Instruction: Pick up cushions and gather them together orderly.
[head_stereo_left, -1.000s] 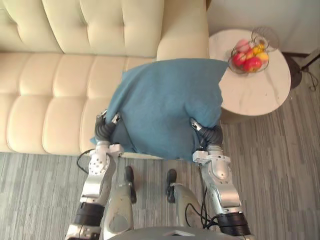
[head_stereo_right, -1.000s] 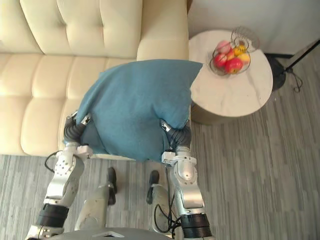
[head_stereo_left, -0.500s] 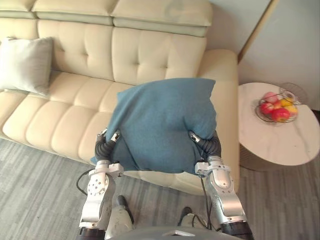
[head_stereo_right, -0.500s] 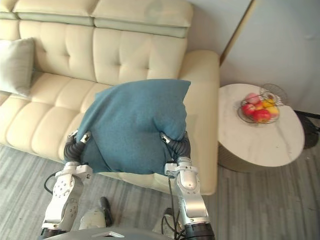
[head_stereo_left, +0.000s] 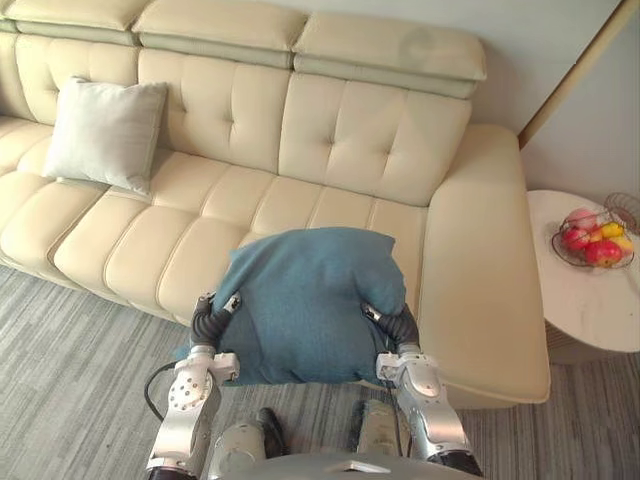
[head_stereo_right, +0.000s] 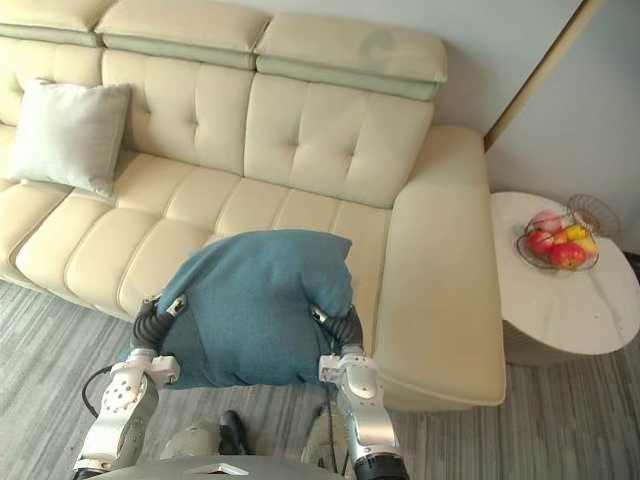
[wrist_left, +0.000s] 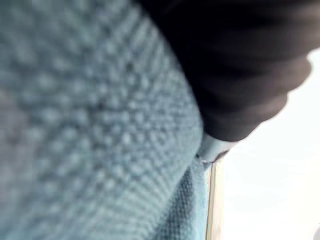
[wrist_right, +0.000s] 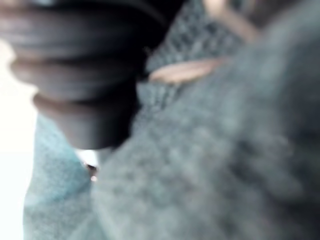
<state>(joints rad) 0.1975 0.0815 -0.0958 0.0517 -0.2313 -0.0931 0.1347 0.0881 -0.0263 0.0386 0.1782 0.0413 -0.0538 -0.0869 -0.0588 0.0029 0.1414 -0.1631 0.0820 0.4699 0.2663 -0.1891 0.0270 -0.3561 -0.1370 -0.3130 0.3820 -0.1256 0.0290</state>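
A large teal cushion (head_stereo_left: 305, 305) is carried in front of me between both arms, over the front edge of the cream sofa (head_stereo_left: 300, 130). My left hand (head_stereo_left: 207, 322) goes in under its left side and my right hand (head_stereo_left: 399, 326) under its right side; the cushion hides the rest of each hand. Teal knit cloth (wrist_left: 90, 125) lies right against the left wrist cover, and the same cloth (wrist_right: 200, 165) presses on the right one. A pale grey cushion (head_stereo_left: 105, 133) leans upright against the sofa's backrest at the far left.
A round white side table (head_stereo_left: 590, 310) stands to the right of the sofa's armrest, with a wire bowl of fruit (head_stereo_left: 592, 240) on it. Grey striped carpet (head_stereo_left: 70, 340) runs along the sofa's front. The seats between the two cushions are bare.
The camera has swung left and back: more of the sofa and the grey cushion show, and the side table sits at the right edge. The teal cushion stays between both arms.
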